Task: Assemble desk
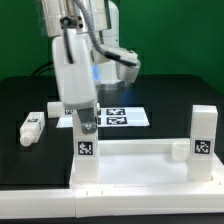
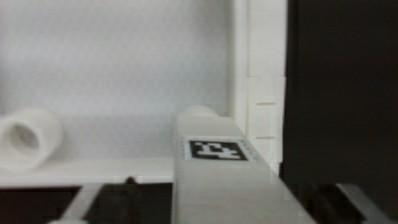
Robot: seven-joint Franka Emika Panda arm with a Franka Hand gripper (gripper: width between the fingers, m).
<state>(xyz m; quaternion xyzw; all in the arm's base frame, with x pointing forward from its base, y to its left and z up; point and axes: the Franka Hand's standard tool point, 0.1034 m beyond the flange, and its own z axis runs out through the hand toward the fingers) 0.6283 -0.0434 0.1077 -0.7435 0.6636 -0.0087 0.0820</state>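
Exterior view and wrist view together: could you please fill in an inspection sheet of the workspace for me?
Surface: black table; the marker board lies flat behind the arm.
Job's things: the desk top lies flat. The left leg stands on its corner at the exterior view's left, and the right leg stands at the exterior view's right. Two loose legs lie on the table, apart.
Clutter: nothing seen.
Grippers: the gripper straddles the top of the left leg; it is opening.
Cables: a grey one runs along the arm, and a black one shows behind the table at the left.
Surroundings: green wall behind.
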